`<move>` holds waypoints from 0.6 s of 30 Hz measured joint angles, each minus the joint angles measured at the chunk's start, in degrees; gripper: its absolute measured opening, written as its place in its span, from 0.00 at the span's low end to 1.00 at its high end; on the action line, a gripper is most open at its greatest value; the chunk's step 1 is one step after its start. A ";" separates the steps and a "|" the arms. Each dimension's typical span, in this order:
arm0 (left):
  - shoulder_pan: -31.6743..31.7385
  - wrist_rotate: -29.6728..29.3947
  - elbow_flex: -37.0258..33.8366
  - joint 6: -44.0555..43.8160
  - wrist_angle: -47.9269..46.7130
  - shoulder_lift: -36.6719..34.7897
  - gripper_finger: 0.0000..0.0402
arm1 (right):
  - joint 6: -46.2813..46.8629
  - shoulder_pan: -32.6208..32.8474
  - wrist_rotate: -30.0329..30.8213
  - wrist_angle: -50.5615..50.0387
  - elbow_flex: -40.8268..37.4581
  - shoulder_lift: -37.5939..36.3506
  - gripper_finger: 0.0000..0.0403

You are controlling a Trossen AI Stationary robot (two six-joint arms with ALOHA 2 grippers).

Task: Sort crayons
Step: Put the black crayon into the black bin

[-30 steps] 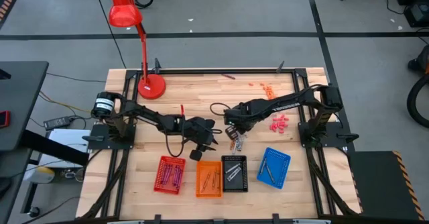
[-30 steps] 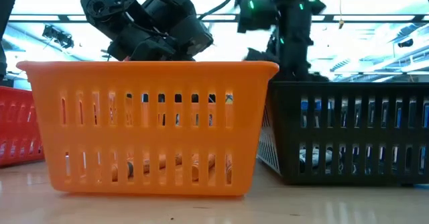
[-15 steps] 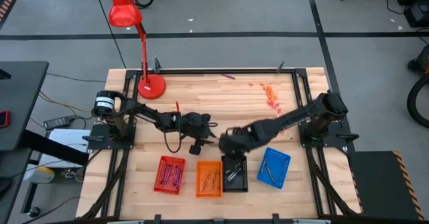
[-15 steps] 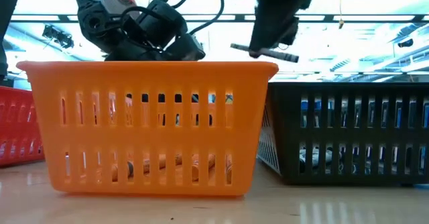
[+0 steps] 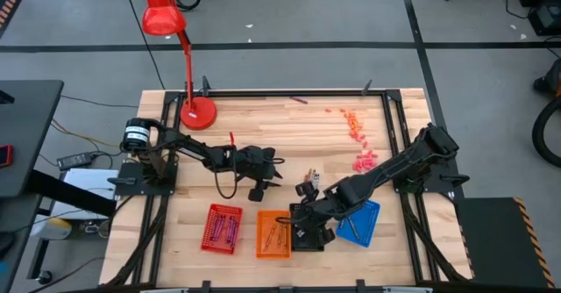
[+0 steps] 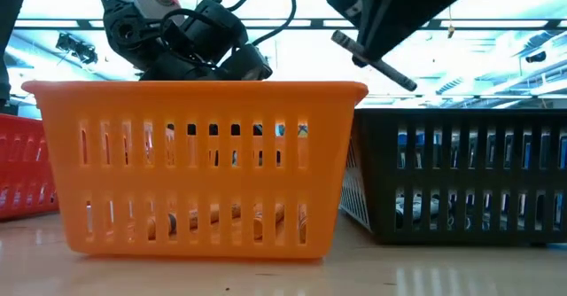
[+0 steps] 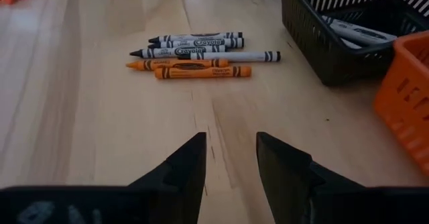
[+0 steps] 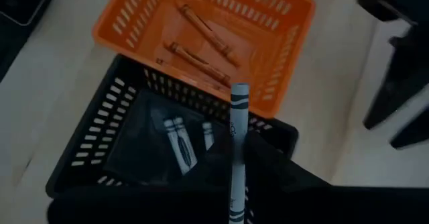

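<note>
My right claw (image 8: 234, 184) is clamped around the middle of a grey-white crayon (image 8: 236, 137), light, stiff and snappable, held just above the black tray (image 8: 87, 150) below me.

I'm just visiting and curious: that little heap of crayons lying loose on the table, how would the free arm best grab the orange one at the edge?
Probably around the middle of the outermost orange crayon, from straight above. It lies flat with its long side bare toward the open left gripper, but another orange crayon lies right against its far side, so one finger must wedge between them.
</note>
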 joint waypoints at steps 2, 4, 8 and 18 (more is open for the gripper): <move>-0.27 -0.02 0.00 -0.43 0.15 0.00 0.35 | -1.49 -0.01 -1.00 1.70 -1.32 0.00 0.09; -0.37 0.11 0.00 -0.50 0.72 0.00 0.35 | -3.23 0.01 -1.05 2.39 -1.88 0.20 0.10; -0.55 0.17 0.00 -0.52 1.13 0.00 0.35 | -5.45 0.01 -1.12 3.03 -1.91 1.90 0.13; -0.43 0.13 0.00 -0.37 1.53 0.00 0.35 | -8.29 0.06 -4.61 3.35 -0.31 8.66 0.13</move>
